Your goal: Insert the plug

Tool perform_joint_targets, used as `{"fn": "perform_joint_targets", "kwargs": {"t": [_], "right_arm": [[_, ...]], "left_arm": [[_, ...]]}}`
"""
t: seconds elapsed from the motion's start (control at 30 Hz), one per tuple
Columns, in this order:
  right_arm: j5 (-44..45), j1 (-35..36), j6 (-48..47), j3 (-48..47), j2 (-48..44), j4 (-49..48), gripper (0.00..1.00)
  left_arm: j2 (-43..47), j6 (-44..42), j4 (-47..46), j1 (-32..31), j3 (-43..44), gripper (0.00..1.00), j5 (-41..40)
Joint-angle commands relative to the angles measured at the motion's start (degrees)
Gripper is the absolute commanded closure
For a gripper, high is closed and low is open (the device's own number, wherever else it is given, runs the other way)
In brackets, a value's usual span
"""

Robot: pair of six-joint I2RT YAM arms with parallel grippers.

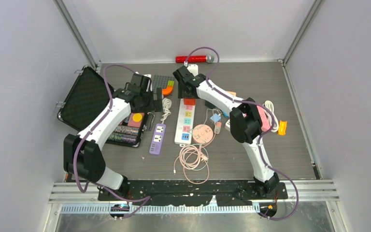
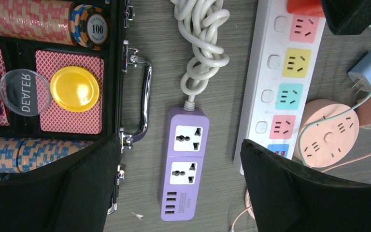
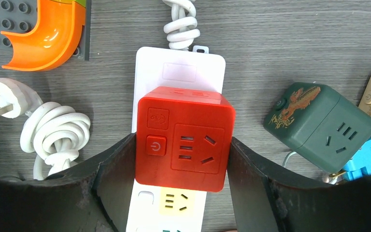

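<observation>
A red cube plug (image 3: 183, 137) sits on the top socket of the white power strip (image 3: 178, 72), above its yellow socket. My right gripper (image 3: 181, 141) has a finger against each side of the cube and is shut on it. In the top view the cube (image 1: 189, 102) sits at the far end of the strip (image 1: 185, 126), under the right gripper (image 1: 187, 89). My left gripper (image 2: 178, 142) is open and empty, hovering above a purple power strip (image 2: 186, 164). In the top view it (image 1: 155, 104) hangs near the poker case.
An open black poker chip case (image 1: 125, 130) lies at the left. A dark green cube socket (image 3: 319, 123), a blue adapter (image 1: 215, 117), a pink round socket (image 1: 203, 134) and loose pink cables (image 1: 192, 157) lie around the strip. A white coiled cord (image 3: 53, 135) and an orange toy piece (image 3: 43, 34) lie left of it.
</observation>
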State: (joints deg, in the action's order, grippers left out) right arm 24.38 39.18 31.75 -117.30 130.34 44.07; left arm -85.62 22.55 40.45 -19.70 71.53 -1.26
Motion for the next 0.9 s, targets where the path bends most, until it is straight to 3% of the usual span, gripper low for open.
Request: {"fn": "perform_joint_targets", "kwargs": {"t": [0.0,0.17,0.5,0.73,0.8,0.83,0.87], "right_arm": [[-1.6,-0.2,0.8,7.0,-1.2,2.7,0.93],[-3.2,-0.1,2.6,13.7,-1.3,-0.7,0.95],[-8.6,-0.9,4.5,7.1,6.7,7.0,0.95],[-9.5,-1.0,4.9,6.8,6.6,8.4,0.94],[-9.0,-1.3,4.7,5.4,5.7,8.4,0.79],[-8.8,-1.5,4.1,3.0,5.4,8.4,0.64],[-8.7,-2.1,3.6,1.5,5.1,8.6,0.56]], "left_arm": [[2.1,0.7,-2.0,0.4,-0.5,0.08,-0.1],[2.0,0.7,-2.1,0.4,-0.6,0.08,0.0],[1.9,0.3,-2.1,0.5,-0.3,0.08,0.0],[1.6,0.0,-2.3,0.5,0.2,0.08,0.3],[1.7,-0.4,-2.0,0.5,0.5,0.08,-0.2],[1.7,-0.6,-1.8,0.5,0.7,0.08,-0.6],[1.8,-0.8,-1.6,0.5,1.1,0.07,-1.0]]}}
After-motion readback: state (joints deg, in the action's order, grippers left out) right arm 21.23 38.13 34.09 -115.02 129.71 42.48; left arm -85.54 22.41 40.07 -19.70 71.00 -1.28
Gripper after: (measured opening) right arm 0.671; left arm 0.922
